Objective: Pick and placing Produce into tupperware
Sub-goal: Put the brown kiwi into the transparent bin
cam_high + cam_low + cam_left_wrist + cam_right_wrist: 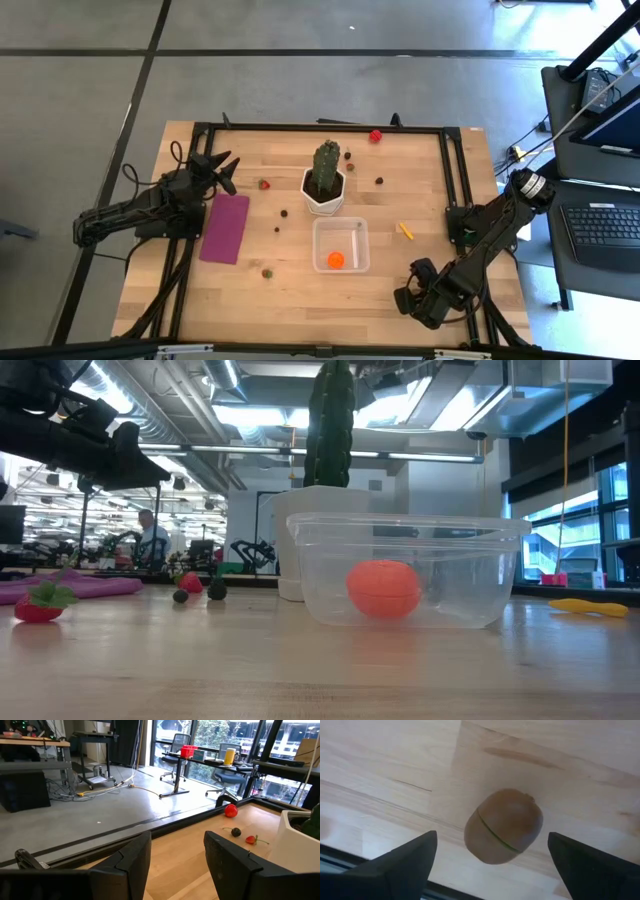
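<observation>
- One orange piece of produce (335, 260) lies inside the clear tupperware (341, 245), which sits on the bench (300, 300) just in front of the white pot (324, 196) holding the green cactus (326, 160).
- Right gripper (412, 296) is low over the bench's near right corner, well apart from the tupperware, with its fingers (400, 862) spread wide.
- A brown, egg-shaped piece with a green seam (503, 826) lies on the wood between those open fingers, touched by neither.
- Left gripper (228, 168) hangs over the bench's left edge beside the flat magenta rectangle (225, 228), its fingers (127, 865) partly apart and holding nothing.
- Ahead of it lie a round red piece (230, 810), a dark piece (236, 832) and a small strawberry (251, 839).
- More tiny pieces are scattered around the pot, and a yellow-orange sliver (406, 231) lies to the right of the tupperware.
</observation>
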